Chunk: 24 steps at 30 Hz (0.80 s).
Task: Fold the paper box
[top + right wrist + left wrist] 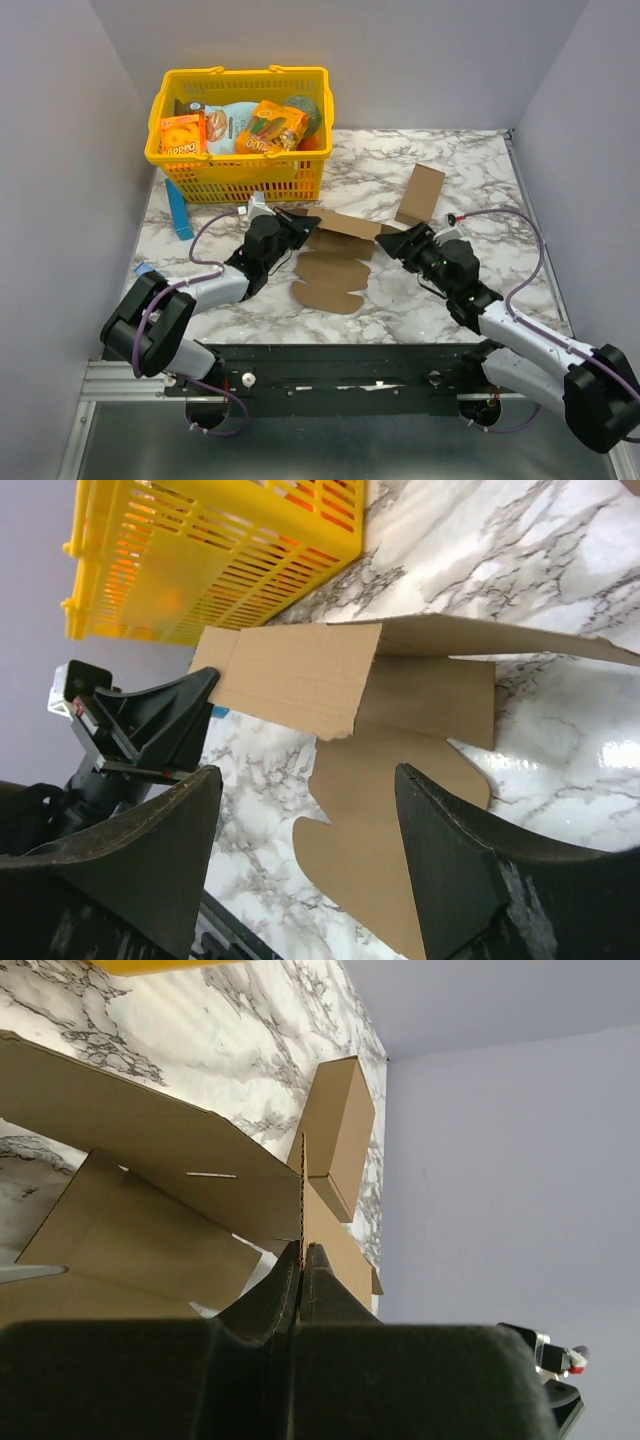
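On the marbled desk (440,180), the box (330,275) is lying half flat between the arms, with the left hand (312,221) pinching its raised flap (345,228). The right hand (392,240) is gaping open, and it should be pressing squarely along the crease, not crumpling.

The paper box (330,272) is plain brown. The slatted basket (240,180) is yellow, the table (480,170) white marble veined grey, and a snack box (183,135) orange.

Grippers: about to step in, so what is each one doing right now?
Left gripper: shut on a flap of the paper box.
Right gripper: open, gripping nothing.
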{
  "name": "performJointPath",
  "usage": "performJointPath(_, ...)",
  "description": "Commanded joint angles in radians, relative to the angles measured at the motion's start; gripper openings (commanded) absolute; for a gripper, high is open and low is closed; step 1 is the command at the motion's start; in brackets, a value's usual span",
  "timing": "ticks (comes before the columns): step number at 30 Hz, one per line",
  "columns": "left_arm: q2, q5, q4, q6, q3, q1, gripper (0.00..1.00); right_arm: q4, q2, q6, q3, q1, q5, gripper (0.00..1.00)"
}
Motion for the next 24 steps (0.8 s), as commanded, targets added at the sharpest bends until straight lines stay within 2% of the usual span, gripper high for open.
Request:
performJointPath(1,-0.015,-0.034,0.003,-0.009,-0.019,-0.002,0.0,0.157,0.066,0.041,0.007,-0.062,-0.175,0.77)
performJointPath(12,-0.007,-0.019,0.0,-0.006,-0.015,-0.002,0.0,0.395,0.283,0.045,0.035,-0.076,-0.245,0.73)
performJointPath(24,-0.007,-0.01,0.0,-0.008,-0.012,-0.002,0.0,0.485,0.436,0.074,0.071,-0.1,-0.293,0.66)
